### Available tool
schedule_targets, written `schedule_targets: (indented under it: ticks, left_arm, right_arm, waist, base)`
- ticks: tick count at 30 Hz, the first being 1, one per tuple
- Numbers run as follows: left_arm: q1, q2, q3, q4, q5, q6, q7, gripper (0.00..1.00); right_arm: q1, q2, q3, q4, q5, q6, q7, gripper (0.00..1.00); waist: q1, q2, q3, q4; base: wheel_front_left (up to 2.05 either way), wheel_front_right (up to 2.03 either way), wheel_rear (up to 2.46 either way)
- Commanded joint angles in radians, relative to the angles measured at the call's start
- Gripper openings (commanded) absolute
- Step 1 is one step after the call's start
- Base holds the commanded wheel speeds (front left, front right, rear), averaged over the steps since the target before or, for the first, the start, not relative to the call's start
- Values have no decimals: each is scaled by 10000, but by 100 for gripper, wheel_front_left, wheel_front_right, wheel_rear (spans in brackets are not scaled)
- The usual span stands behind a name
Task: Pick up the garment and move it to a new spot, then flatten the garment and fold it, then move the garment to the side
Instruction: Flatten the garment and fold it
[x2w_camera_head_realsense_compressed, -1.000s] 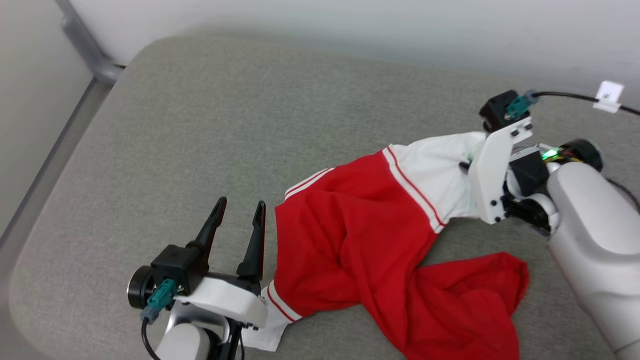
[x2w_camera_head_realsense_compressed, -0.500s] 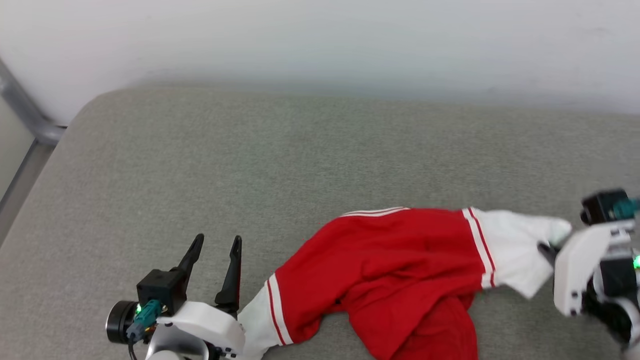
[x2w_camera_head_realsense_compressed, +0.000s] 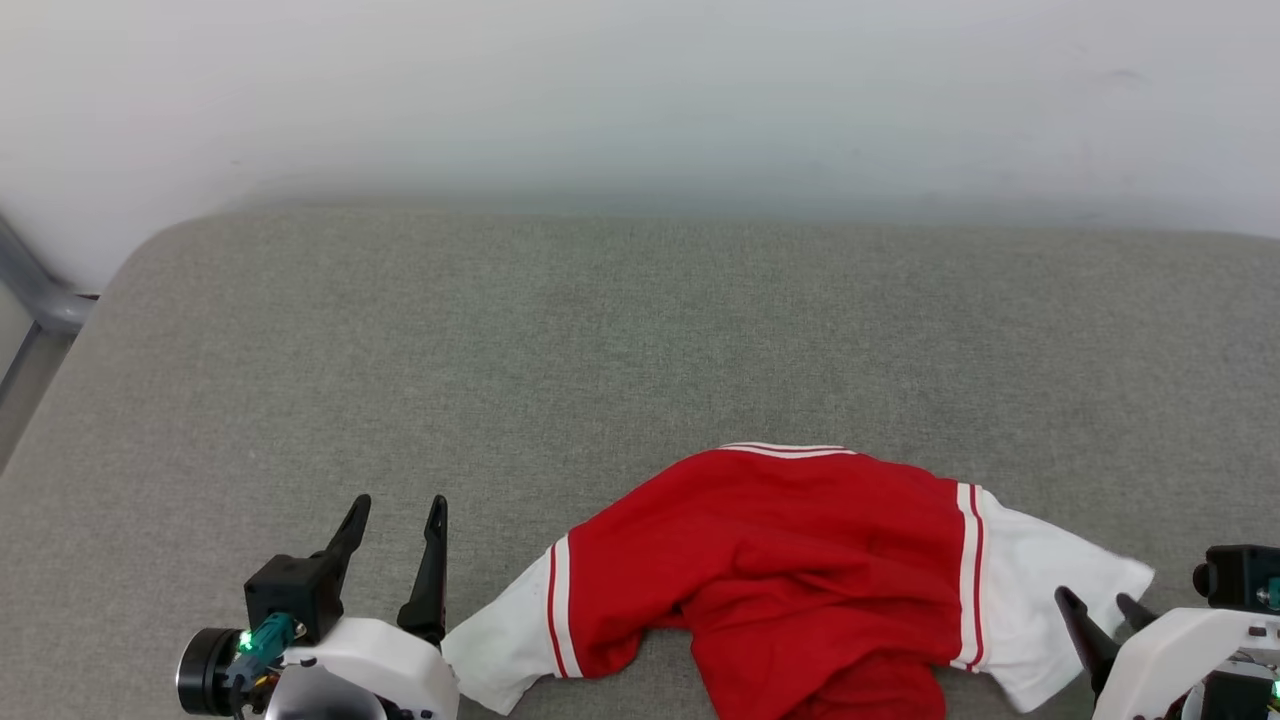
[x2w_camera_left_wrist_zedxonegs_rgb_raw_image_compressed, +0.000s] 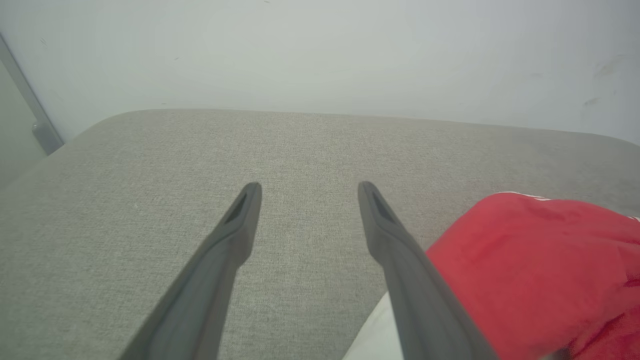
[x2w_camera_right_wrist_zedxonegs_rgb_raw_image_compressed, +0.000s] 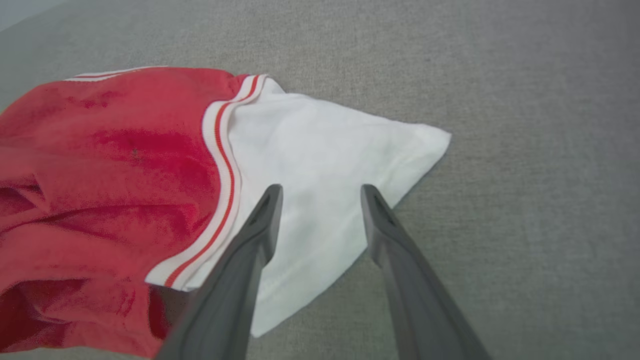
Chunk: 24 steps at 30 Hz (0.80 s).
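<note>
The garment (x2w_camera_head_realsense_compressed: 800, 560) is a red jersey with white sleeves and red-and-white striped trim, lying crumpled on the grey cushion (x2w_camera_head_realsense_compressed: 600, 340) near its front edge. Its lettering is hidden in the folds. My right gripper (x2w_camera_head_realsense_compressed: 1097, 603) stands open at the lower right, just above the white right sleeve (x2w_camera_right_wrist_zedxonegs_rgb_raw_image_compressed: 320, 150), with nothing between its fingers. My left gripper (x2w_camera_head_realsense_compressed: 397, 507) is open at the lower left, a little left of the other white sleeve (x2w_camera_head_realsense_compressed: 500, 645). In the left wrist view the left gripper (x2w_camera_left_wrist_zedxonegs_rgb_raw_image_compressed: 306, 187) points over bare cushion, the garment (x2w_camera_left_wrist_zedxonegs_rgb_raw_image_compressed: 530, 260) to its right.
A pale wall (x2w_camera_head_realsense_compressed: 640, 90) runs behind the cushion. A grey metal rail (x2w_camera_head_realsense_compressed: 35, 290) stands at the far left beside the cushion's rounded corner. The back and middle of the cushion are bare fabric.
The right gripper opened and let go of the white sleeve, which now lies flat on the cushion. The head camera swung, so the whole view shifted; the garment sits lower in frame.
</note>
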Motion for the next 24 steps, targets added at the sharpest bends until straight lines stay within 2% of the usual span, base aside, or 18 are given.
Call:
schedule_targets:
  ticks: [1, 10, 16, 20, 24]
  left_arm:
    - [164, 62, 27, -47, -14, 79, -1, 100]
    - [565, 248, 204, -241, -99, 307, 197, 100]
    - [677, 408, 300, -342, -292, 361, 529, 100]
    - [756, 590, 286, -277, -724, 163, 1617, 100]
    - [616, 1081, 81, -266, -1267, -305, 3525, 100]
  right_arm:
    - [171, 138, -36, -136, -157, -3, -350, 100]
    - [666, 809, -306, -1358, -1275, -3, -3207, 100]
    - [894, 1015, 58, -2179, -1820, -3, -4196, 100]
    - [1215, 1107, 524, -2787, -2062, -3, -4406, 100]
    - [1588, 1154, 804, -3214, -2038, -3, -4210, 100]
  waist:
    - [1, 0, -75, -14]
    - [1, 0, -641, -92]
    - [1, 0, -792, -192]
    - [1, 0, -865, -260]
    - [1, 0, -865, -375]
  base:
    - [0, 0, 0]
    - [0, 0, 0]
    - [0, 0, 0]
    - [0, 0, 0]
    - [0, 0, 0]
